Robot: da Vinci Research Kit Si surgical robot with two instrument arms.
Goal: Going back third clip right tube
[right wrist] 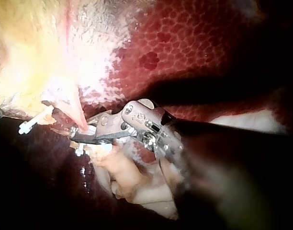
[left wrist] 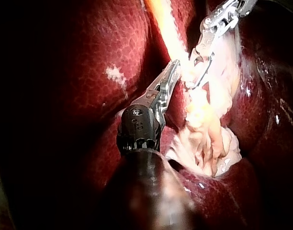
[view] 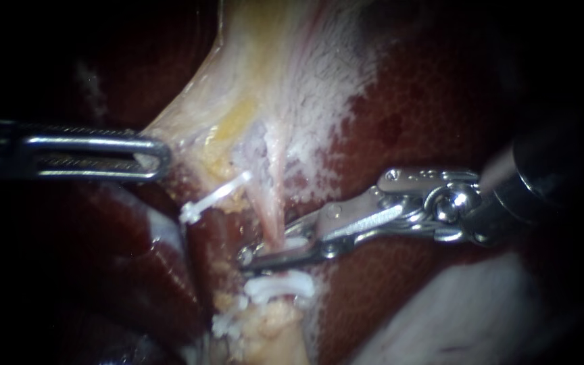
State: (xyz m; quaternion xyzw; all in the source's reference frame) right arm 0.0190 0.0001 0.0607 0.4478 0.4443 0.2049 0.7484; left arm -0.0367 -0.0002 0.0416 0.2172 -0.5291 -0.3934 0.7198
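Observation:
My right instrument (view: 255, 255) comes in from the right, and its jaws straddle the thin pink right tube (view: 272, 209). They are shut on a white clip (view: 293, 243) that sits across the tube. Just below, a second white clip (view: 278, 287) crosses the same tube, and a third clip (view: 228, 324) lies lower. In the right wrist view the jaws (right wrist: 82, 133) grip where the tube (right wrist: 77, 112) narrows. My left instrument (view: 160, 159) lies level at the left. Its slotted jaws are shut on the edge of the pale gallbladder tissue (view: 238, 88), which is stretched towards it.
Another white clip (view: 214, 199) sits on the left tube, between the two instruments. Dark red liver (view: 441, 101) surrounds the site. Yellowish fatty tissue (view: 272, 331) lies below the clips. In the left wrist view the right instrument (left wrist: 194, 79) stands ahead of my left jaws (left wrist: 171, 72).

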